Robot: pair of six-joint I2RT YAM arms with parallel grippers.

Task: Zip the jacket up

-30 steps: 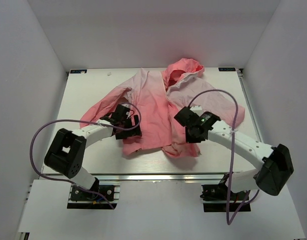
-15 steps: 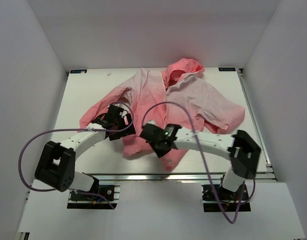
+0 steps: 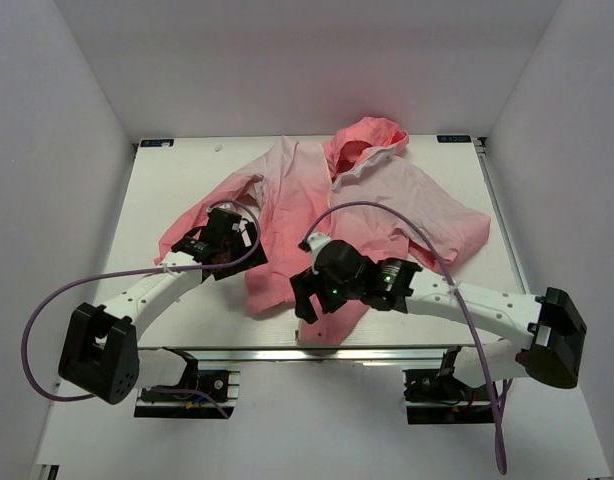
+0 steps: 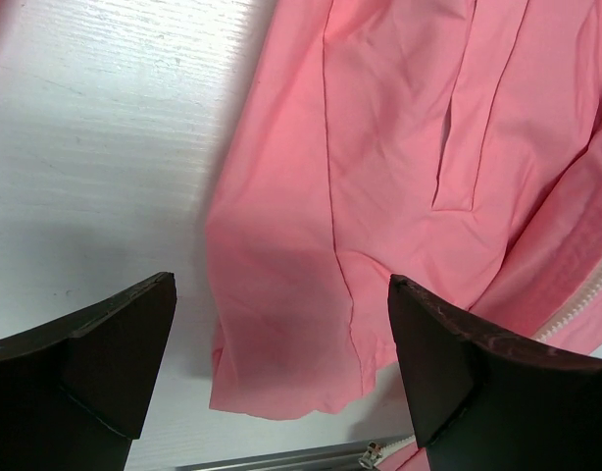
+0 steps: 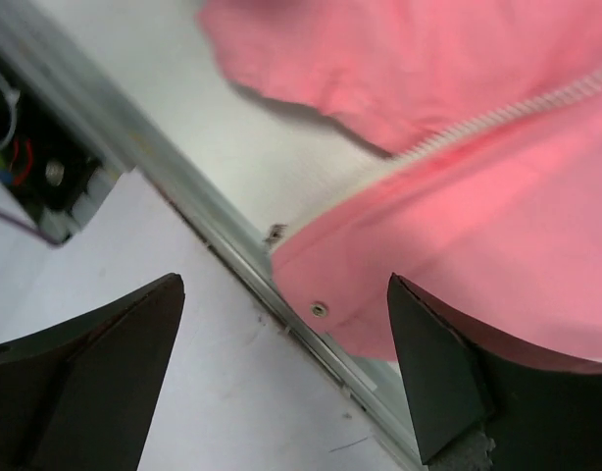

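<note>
Thin coral-to-pale-pink hooded jacket (image 3: 317, 200) spread on white worktop (image 3: 167, 190), hood at far side. L tool (image 3: 232, 245) over its sleeve; R tool (image 3: 305, 298) over near hem, by worktop's front edge.

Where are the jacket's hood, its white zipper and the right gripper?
hood (image 3: 365, 140), top external view, on its coral crown.
zipper (image 5: 517, 112), right wrist view, on the white teeth.
right gripper (image 3: 307, 302), top external view, between its open fingertips.

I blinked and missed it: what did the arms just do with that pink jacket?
The right gripper dragged one side of the jacket leftward toward the near edge, then opened and let go. The left gripper drifted slightly left, open throughout. The hood stayed put.
</note>
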